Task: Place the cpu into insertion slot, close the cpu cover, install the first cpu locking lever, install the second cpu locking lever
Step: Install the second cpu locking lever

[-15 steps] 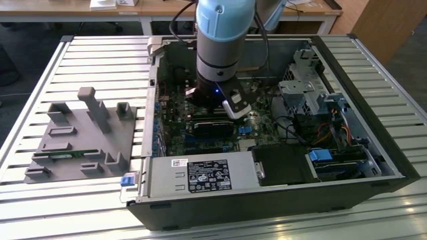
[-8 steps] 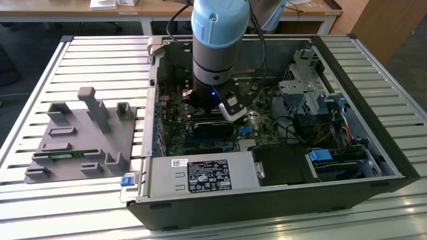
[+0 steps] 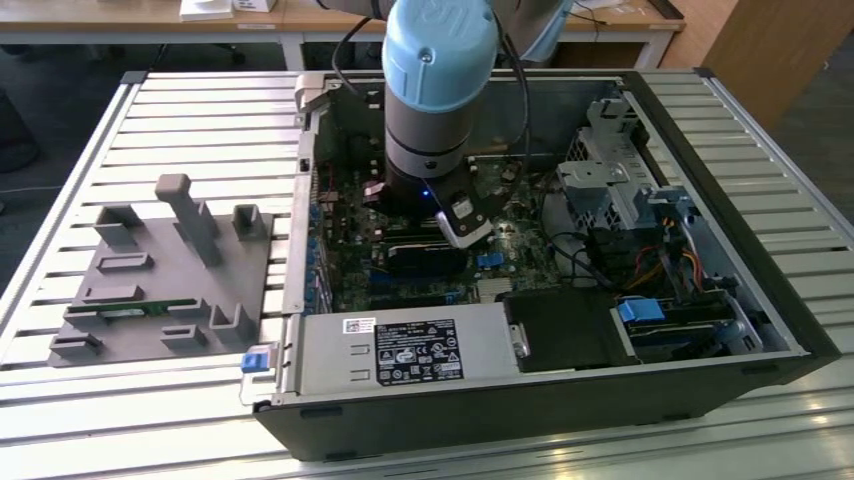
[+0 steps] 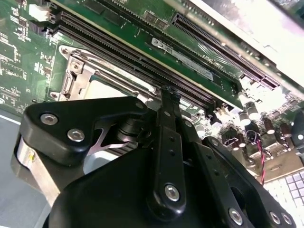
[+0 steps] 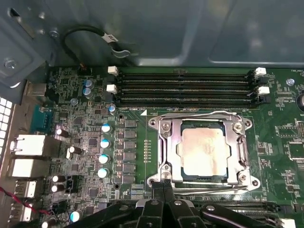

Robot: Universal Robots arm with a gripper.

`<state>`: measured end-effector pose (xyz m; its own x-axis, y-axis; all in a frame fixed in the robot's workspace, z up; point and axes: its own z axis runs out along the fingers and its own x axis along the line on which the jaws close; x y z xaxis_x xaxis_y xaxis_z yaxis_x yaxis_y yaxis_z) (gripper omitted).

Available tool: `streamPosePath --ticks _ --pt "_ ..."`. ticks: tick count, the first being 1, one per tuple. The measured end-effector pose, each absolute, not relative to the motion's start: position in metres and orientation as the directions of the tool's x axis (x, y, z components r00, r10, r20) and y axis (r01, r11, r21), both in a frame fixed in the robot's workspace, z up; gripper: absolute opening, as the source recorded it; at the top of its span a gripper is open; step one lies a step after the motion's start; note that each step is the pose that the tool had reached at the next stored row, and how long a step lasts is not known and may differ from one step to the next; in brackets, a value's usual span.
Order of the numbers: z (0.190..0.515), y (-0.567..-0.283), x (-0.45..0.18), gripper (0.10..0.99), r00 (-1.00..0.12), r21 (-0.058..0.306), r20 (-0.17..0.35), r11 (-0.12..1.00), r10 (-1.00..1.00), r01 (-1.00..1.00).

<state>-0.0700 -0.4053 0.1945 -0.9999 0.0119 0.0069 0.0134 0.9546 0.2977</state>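
CPU [image 5: 203, 153] seated flat in the socket, silver top showing through the opening of the cpu cover [image 5: 166, 152], which lies down over it, framing the chip on all sides. Makes sense: cover down keeps the chip pinned for locking. Wire locking lever [image 5: 199, 115] runs along the socket edge nearest the memory slots [image 5: 185, 85], apparently down. Hand [image 5: 162, 187] poised at the opposite socket edge, fingertips pressed together, nothing gripped; tips right at the cover's edge, likely to push rather than grasp. Second wrist view shows the same closed fingers [image 4: 167, 118] just over the socket frame. In the exterior view, arm [image 3: 434, 90] reaches straight down into the open computer case [image 3: 561, 400], which lies on its side on the slatted surface [image 3: 200, 110]. Grey fixture tray [image 3: 160, 280] sits beside the case, untouched.
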Motion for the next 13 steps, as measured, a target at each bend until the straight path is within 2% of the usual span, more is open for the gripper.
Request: streamPosePath --ticks 13 --pt "0.1875 -0.4058 -0.0759 0.106 -1.0 0.331 0.007 0.944 0.011 0.013"
